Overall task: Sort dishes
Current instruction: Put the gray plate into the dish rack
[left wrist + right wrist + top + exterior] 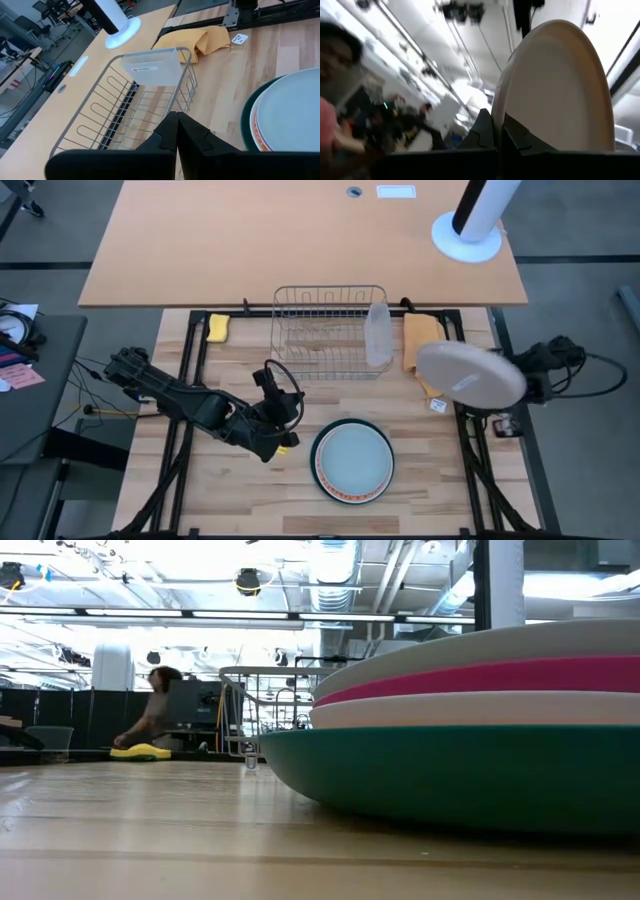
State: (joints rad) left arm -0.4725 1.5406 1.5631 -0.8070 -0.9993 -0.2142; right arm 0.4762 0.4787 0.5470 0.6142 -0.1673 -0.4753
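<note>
A stack of several plates (351,462) rests on the table's near middle. Its top plate is pale grey (295,115), over an orange-patterned rim and a dark green plate (450,765). A magenta plate (480,675) shows in the low view. My right gripper (519,385) is shut on a white plate (468,374), held up over the table's right side. My left gripper (176,131) is shut and holds nothing. It hovers just left of the stack (276,438) and points toward the wire dish rack (328,330). My right gripper pinches the white plate's rim (503,111) between its two fingers, one on each face. It comes at the plate from the table's right side. The plate is lifted clear of the table and tilted, reaching from the fingers toward the table's left.
The wire rack stands at the far middle, with a clear plastic tub (378,335) at its right end. A yellow sponge (218,327) lies left of the rack and an orange cloth (424,345) right of it. A white lamp base (466,235) sits on the far desk.
</note>
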